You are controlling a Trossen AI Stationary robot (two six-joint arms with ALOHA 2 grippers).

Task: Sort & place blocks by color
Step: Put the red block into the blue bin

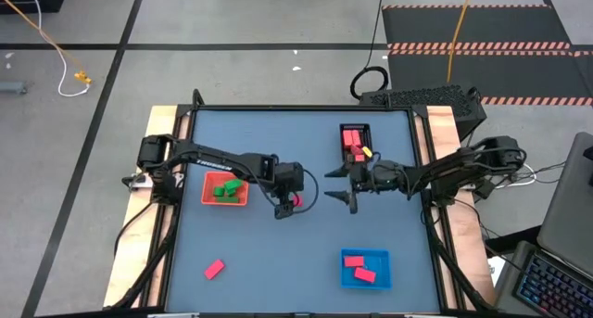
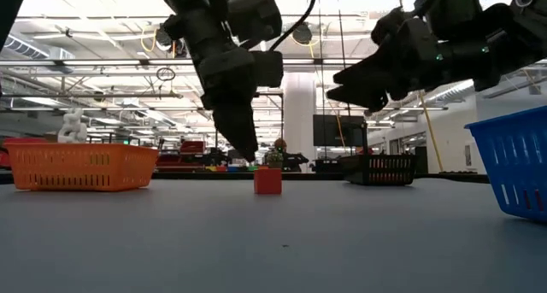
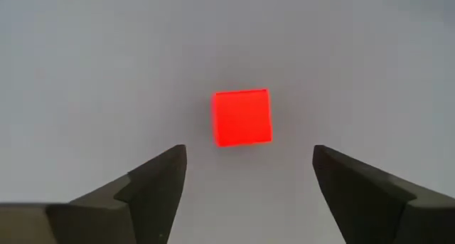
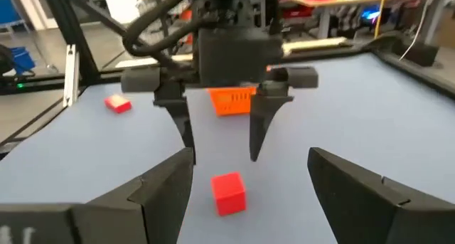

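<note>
The red cube (image 3: 242, 117) is the reference: a small, matte, square-faced block with no long axis, resting on the smooth grey-blue table (image 1: 278, 272) near its centre. The left gripper (image 1: 289, 207) hangs directly above the cube, fingers spread and empty, tips clear of it; a straight descent would likely bracket it. The right gripper (image 1: 346, 185), also spread and empty, hovers farther from the cube. Beyond lie the orange tray (image 1: 225, 189) with green blocks (image 1: 227, 190), then the black tray (image 1: 355, 142) and blue tray (image 1: 365, 268), both mesh-walled.
</note>
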